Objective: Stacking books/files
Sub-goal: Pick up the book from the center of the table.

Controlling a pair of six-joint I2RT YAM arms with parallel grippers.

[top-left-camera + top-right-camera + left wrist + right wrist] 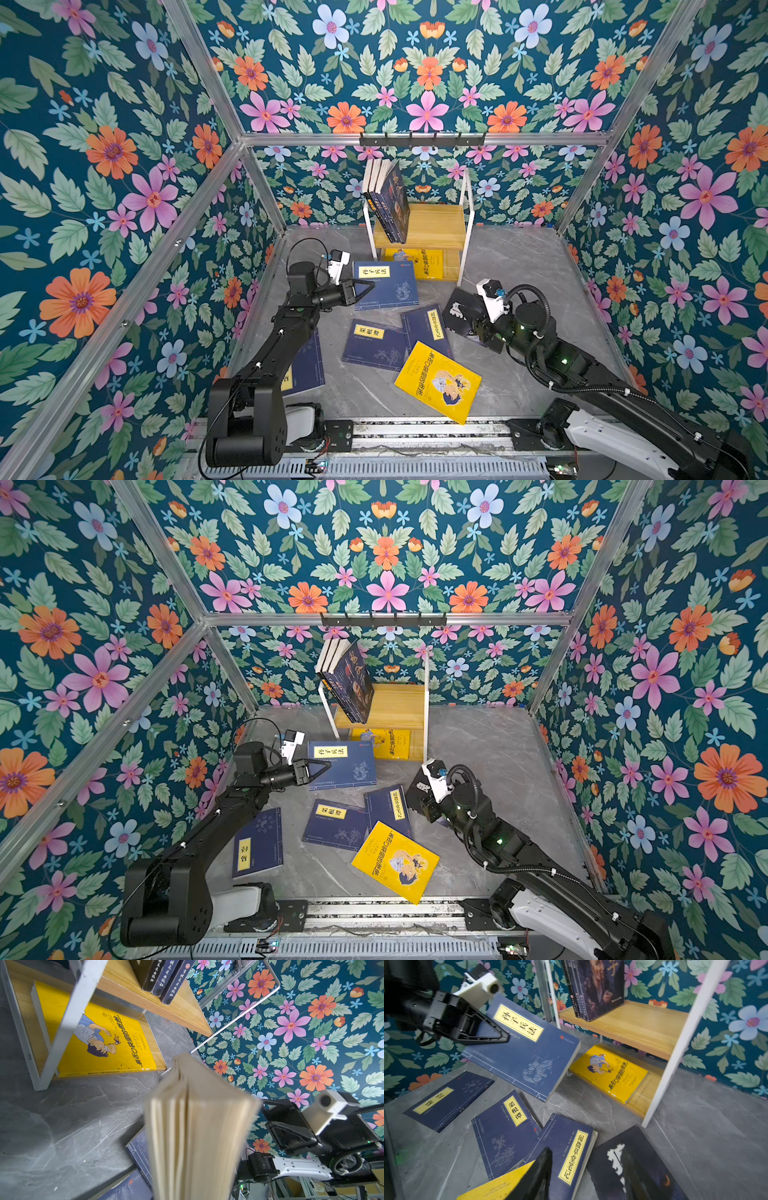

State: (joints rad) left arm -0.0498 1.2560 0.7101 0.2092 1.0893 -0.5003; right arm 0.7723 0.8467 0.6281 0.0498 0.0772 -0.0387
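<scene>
Navy book [395, 286], pinched by one edge in the closed left gripper [370, 286] and tilted above the table [519, 270] at the shelf's [436, 224] near left corner, could sag and slip free, while the right gripper [478, 328] over the black book [457, 307] is part open.

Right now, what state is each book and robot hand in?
left hand, shut on lifted navy book
right hand, near black book, part open
black book, flat on table
upper-shelf books, upright, leaning
lower-shelf yellow book, lying flat
table yellow book, face up
</scene>
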